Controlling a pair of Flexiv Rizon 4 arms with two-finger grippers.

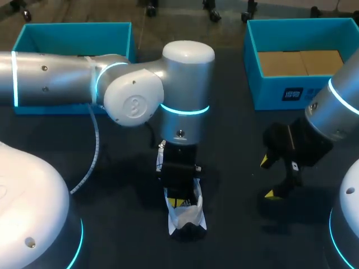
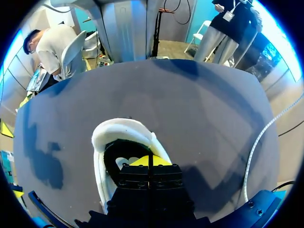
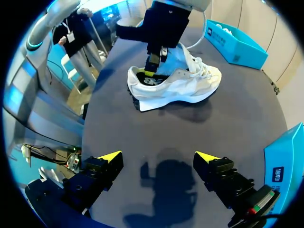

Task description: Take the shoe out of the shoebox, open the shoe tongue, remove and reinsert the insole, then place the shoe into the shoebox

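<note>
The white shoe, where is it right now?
In the head view the shoe sits on the table, near its front middle, right under the left gripper, whose tips are inside its opening; the right gripper hangs to its right.

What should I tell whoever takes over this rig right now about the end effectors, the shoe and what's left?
Left end effector: shut, tips down in the heel opening of the shoe; whether it grips the insole is unclear.
Right end effector: open, empty, above the table near the shoe.
Done: shoe out, upright on the table, between two blue boxes.
Left: finish the insole step, then shoe back into its box.
</note>
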